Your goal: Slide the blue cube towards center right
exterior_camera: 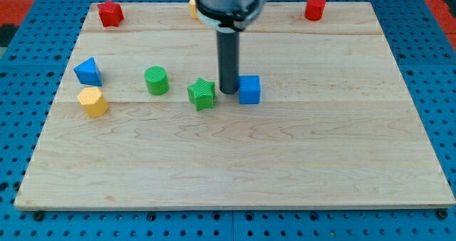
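Two blue blocks, two green

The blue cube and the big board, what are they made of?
The blue cube looks like plastic, probably matte: even bright colour, crisp edges. The board looks like pale wood: grain lines and plank seams show. My tip sits at the cube's left side.

Wooden board carries blue cube, green star, green cylinder
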Action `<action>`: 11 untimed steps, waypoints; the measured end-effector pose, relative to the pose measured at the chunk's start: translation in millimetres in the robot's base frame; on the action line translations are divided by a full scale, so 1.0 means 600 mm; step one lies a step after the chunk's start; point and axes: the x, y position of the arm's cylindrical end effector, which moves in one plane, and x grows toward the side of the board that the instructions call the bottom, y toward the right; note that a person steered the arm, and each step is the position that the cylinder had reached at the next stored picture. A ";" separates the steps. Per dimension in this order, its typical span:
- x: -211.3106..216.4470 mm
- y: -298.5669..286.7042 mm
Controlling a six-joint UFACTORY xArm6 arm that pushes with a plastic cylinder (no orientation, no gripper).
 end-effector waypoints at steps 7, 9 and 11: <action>-0.105 0.144; -0.133 0.163; -0.097 0.181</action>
